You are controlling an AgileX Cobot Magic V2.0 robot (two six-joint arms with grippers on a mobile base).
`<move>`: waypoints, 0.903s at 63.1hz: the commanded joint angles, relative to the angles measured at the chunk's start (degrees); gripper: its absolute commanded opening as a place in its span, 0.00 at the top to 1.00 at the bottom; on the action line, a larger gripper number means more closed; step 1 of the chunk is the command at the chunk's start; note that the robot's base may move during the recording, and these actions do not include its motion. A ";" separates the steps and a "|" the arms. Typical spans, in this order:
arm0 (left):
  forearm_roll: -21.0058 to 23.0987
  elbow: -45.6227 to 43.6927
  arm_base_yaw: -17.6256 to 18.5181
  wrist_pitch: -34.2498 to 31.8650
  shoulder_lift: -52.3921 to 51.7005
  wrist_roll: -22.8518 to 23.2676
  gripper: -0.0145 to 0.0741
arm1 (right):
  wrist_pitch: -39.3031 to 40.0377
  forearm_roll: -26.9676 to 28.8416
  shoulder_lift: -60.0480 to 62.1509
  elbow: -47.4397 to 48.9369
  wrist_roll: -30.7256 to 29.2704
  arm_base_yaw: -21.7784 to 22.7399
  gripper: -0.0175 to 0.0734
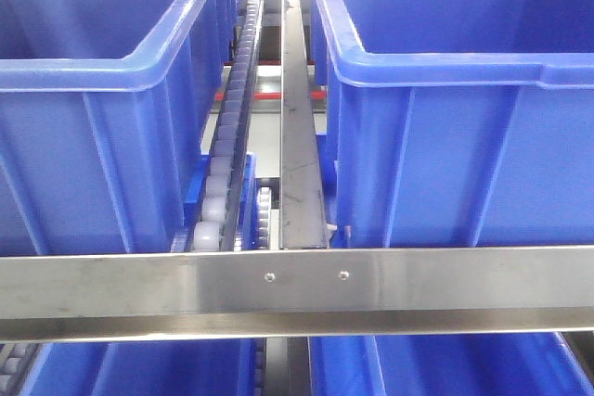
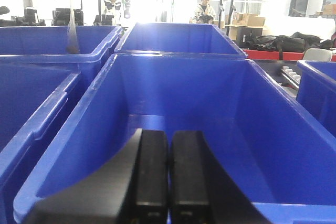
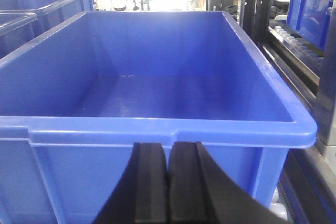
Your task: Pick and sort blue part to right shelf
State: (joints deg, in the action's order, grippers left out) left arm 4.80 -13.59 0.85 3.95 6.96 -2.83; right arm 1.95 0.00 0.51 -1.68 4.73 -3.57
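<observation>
Your front camera looks straight at the right shelf: its flat steel front rail with two screws crosses the lower part of the view. Behind that rail, a grey roller track and a steel divider strip run away from you, side by side. A large blue bin sits to the left of the track, and another blue bin sits to the right of the divider. Below the rail you can see the tops of more blue bins on a lower level.

Your left gripper has its black fingers nearly closed with nothing between them. It hangs over the near rim of a deep blue bin, pointing into it. More bins stand beside and behind that one.

Your right gripper is closed and empty. It sits just in front of the near wall of a blue bin, slightly below its rim.

The blue part does not show in any of the three views, so you cannot tell where it lies.
</observation>
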 commanded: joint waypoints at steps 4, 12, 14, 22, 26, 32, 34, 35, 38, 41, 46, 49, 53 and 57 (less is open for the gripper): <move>0.46 -1.67 0.04 -4.69 0.67 0.10 0.69 | 5.17 -0.77 1.35 1.16 0.12 0.35 0.74; 0.46 -1.57 0.04 -4.69 0.67 0.10 0.69 | 5.17 -0.77 1.35 1.16 0.12 0.35 0.74; 0.46 -1.57 0.04 -4.69 0.67 0.10 0.69 | 5.17 -0.77 1.35 1.16 0.12 0.35 0.74; 0.46 0.42 0.04 -5.41 0.01 0.10 0.69 | 5.17 -0.77 1.35 1.16 0.12 0.35 0.74; 0.34 3.35 0.04 -6.73 -1.51 0.10 0.69 | 5.17 -0.77 1.35 1.16 0.12 0.35 0.74; -0.54 8.22 0.04 -7.95 -5.41 0.10 0.69 | 5.17 -0.77 1.35 1.16 0.12 0.35 0.74; -0.54 9.60 0.04 -7.95 -6.69 0.10 0.69 | 5.17 -0.77 1.35 1.16 0.12 0.35 0.74; -0.54 10.09 0.04 -7.95 -7.15 0.10 0.69 | 5.17 -0.77 1.35 1.16 0.12 0.35 0.74; -0.54 11.74 0.04 -7.95 -8.57 0.02 0.69 | 5.17 -0.77 1.35 1.16 0.12 0.35 0.74; -0.54 13.06 -0.10 -8.09 -8.60 0.02 0.69 | 5.17 -0.77 1.35 1.16 0.12 0.35 0.74; -0.54 14.73 -0.10 -7.96 -8.51 0.02 0.69 | 5.18 -0.77 1.28 1.16 0.12 0.35 0.74; -0.54 15.44 -0.10 -8.70 -8.61 0.02 0.69 | 5.18 -0.77 1.28 1.16 0.12 0.35 0.74; -0.54 15.34 -0.10 -7.68 -8.61 0.02 0.69 | 5.18 -0.77 1.28 1.16 0.12 0.35 0.74; -0.54 15.34 -0.10 -7.91 -8.61 0.02 0.69 | 5.18 -0.77 1.28 1.16 0.12 0.35 0.74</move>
State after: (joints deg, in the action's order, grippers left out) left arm 4.19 0.49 0.85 1.22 -0.36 -2.83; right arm 1.95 0.00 0.53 -1.68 4.89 -3.57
